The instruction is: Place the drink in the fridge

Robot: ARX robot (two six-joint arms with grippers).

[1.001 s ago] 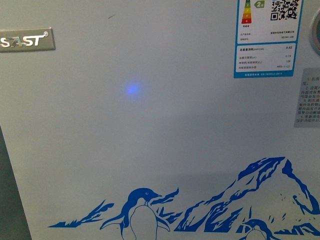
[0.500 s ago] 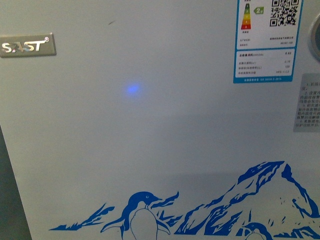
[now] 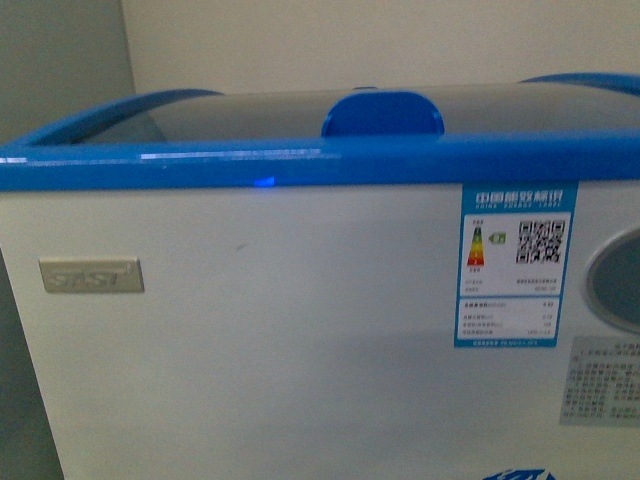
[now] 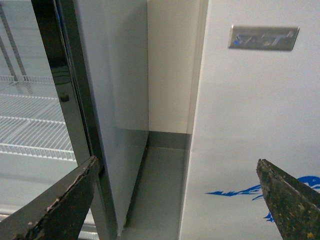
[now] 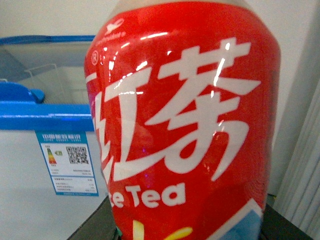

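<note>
Two grippers logged: right gripper (image 5: 187, 227) clamps the drink (image 5: 185, 125) at about 2 o'clock, short of the fridge (image 3: 280, 330); left gripper (image 4: 177, 161) spread, empty, so best use it on the lid handle (image 3: 383, 115) at 12 o'clock, keeping the drink upright.

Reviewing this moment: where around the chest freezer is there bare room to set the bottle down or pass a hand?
Free: the glass lid behind the blue rim is bare on either side of its blue handle. The floor gap between the freezer and the tall fridge is also bare. Crowded: the drink fills the right wrist view, hiding what lies behind it.
</note>
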